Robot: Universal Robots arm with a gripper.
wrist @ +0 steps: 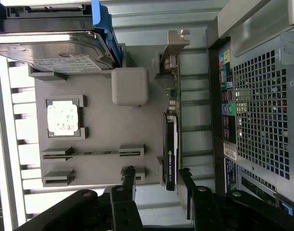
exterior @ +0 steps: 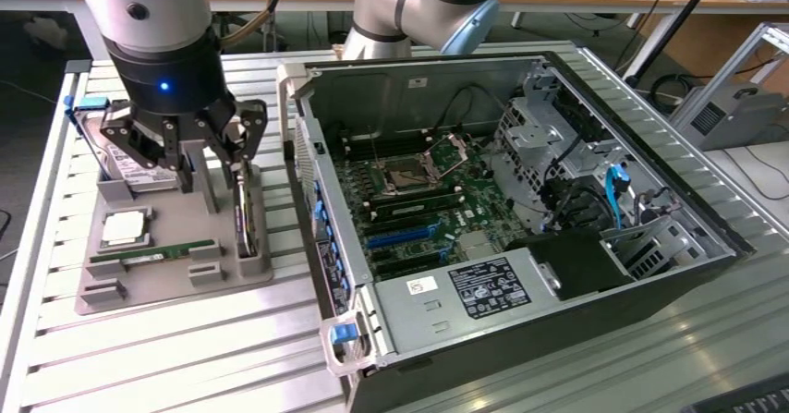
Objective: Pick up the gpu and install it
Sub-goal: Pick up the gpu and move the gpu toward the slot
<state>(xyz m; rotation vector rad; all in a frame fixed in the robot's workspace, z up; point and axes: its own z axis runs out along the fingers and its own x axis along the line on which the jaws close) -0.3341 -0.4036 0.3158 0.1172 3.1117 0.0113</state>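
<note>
GPU (wrist: 170,144), a thin green circuit card with black cooler and silver bracket, stands on edge in the grey plastic holder (wrist: 103,130) beside the open black computer case (exterior: 592,348). Likely light, stiff and fragile, it is best pinched across its flat faces. The gripper (wrist: 157,179) straddles it, fingers apart.

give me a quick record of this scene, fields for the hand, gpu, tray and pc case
hand: open, low over the tray, not gripping anything; in the wrist view the gpu's end lies between its fingers
gpu: standing on edge in its tray slot, not installed
tray: grey, on the slatted table, on the exterior view's left of the case
other parts on tray: hard drive, cpu, ram stick
case: side open, motherboard exposed
</note>
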